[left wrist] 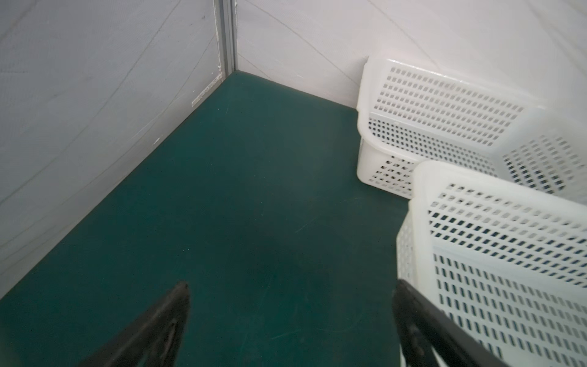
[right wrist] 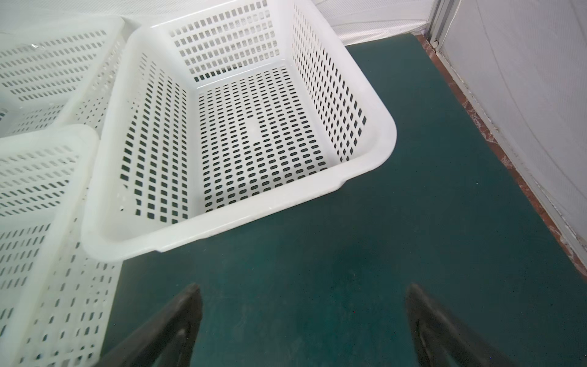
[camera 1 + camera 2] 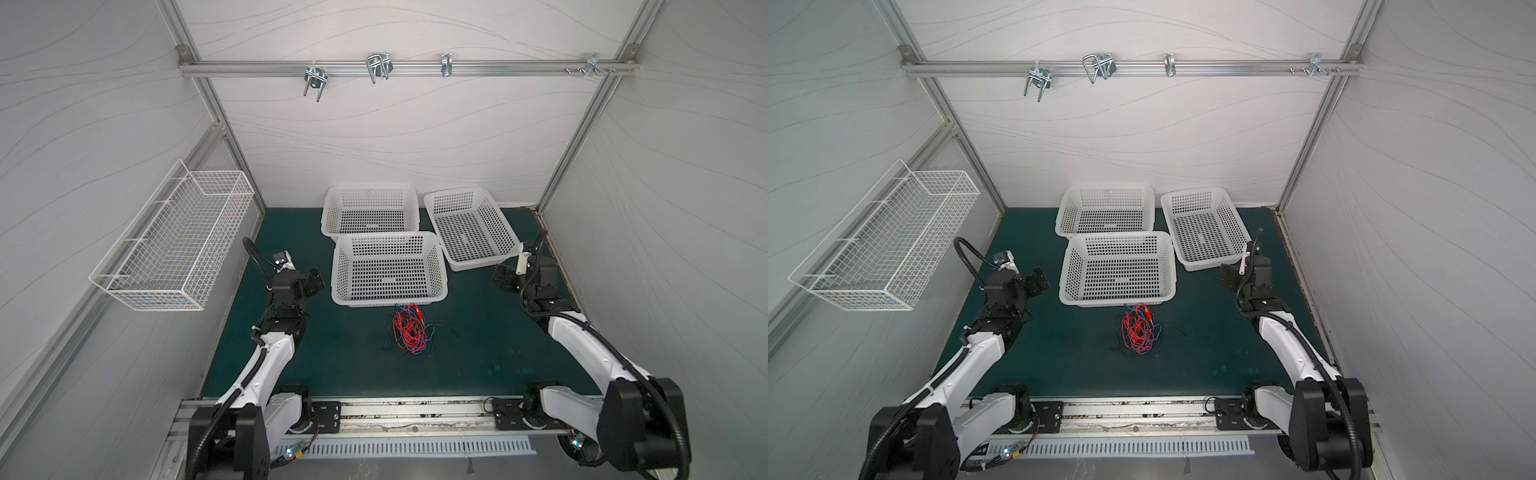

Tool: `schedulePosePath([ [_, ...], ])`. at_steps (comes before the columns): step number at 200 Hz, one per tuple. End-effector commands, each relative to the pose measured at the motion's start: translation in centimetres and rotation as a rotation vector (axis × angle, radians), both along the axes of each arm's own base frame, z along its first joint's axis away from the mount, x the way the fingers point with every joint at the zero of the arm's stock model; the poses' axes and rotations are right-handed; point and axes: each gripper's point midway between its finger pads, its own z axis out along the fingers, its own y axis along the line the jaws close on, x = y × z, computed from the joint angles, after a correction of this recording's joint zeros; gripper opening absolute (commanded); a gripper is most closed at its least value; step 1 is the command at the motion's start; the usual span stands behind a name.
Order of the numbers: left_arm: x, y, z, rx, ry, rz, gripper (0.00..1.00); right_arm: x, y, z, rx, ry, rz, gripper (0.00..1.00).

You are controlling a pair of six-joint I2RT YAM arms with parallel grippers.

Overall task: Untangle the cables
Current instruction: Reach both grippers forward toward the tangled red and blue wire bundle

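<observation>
Left gripper [image 1: 291, 286]: fingers [image 1: 171, 321] spread wide, empty, above the green mat [image 1: 254, 190]. Right gripper [image 2: 305, 287]: same. Cables [image 3: 409, 328] lie tangled between both grippers, well apart from either's fingers, just beside the front basket [image 3: 390, 300].

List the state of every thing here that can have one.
cables: tangled in one heap on the mat
left gripper: open, holding nothing
right gripper: open, holding nothing
front basket: empty
back basket: empty
right basket: empty
wire basket: empty
</observation>
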Motion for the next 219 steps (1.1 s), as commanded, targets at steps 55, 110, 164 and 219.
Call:
schedulePosePath([
  [55, -3.9, -8.6, 3.6, -0.100, -0.013, -0.227, 0.99, -4.8, 5.6, 3.2, 0.050, 0.000, 0.182, 0.98],
  [110, -7.4, -13.8, 4.4, -0.159, -0.037, -0.374, 0.99, -8.3, 10.1, 4.3, 0.061, 0.005, 0.407, 0.98],
  [164, -10.3, -19.4, 2.8, -0.019, 0.043, -0.479, 1.00, -11.5, 15.5, 3.0, 0.092, 0.075, 0.603, 0.96],
  [219, -12.4, -24.8, -0.5, 0.077, 0.121, -0.605, 0.99, -14.7, 18.5, 1.4, 0.140, 0.169, 0.691, 0.88],
])
